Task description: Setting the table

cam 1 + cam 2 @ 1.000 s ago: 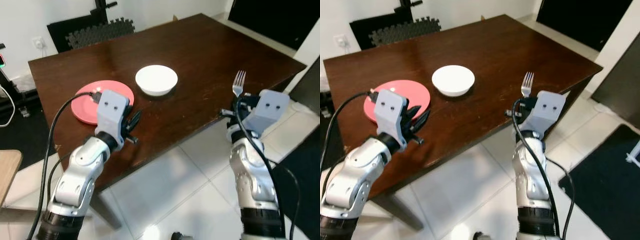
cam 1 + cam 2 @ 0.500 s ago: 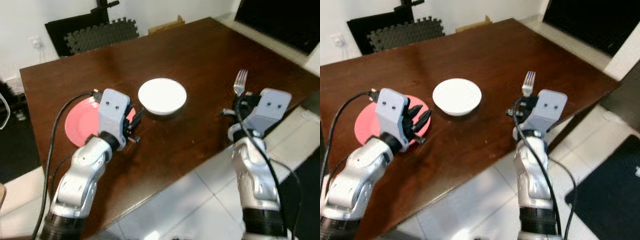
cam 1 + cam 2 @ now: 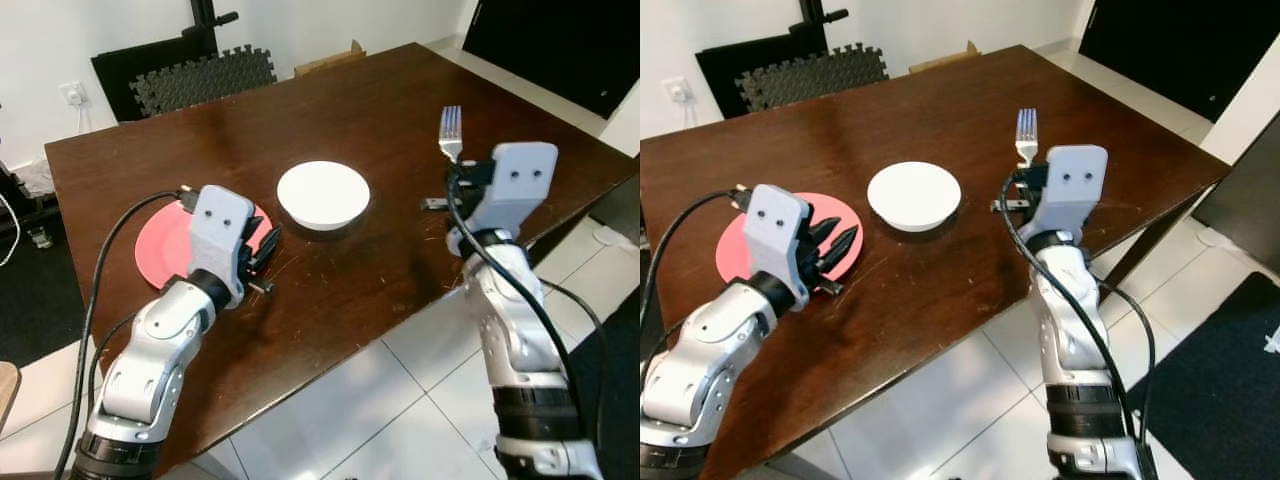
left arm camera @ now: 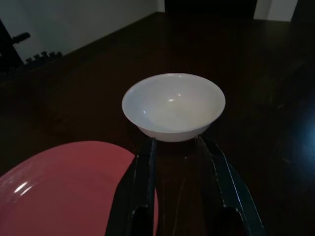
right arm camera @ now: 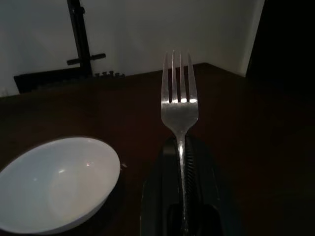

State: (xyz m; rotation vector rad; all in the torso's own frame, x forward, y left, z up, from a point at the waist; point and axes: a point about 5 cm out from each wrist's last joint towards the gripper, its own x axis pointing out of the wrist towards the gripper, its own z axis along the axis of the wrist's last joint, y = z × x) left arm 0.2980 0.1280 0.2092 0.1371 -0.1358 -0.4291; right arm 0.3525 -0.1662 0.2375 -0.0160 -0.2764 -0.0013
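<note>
The left claw hung released over the worktop, beside the plate and near the bowl. The right claw gripped the fork upright (tines up), above the worktop; a hasty lowering might knock the bowl or let the fork slip.

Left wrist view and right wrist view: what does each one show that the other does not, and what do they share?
The left wrist view has the pink plate and the open left claw, empty, pointing at the bowl. The right wrist view has the fork, tines up, gripped in the right claw, and a black stand by the wall. Both have the white bowl on the dark table.
</note>
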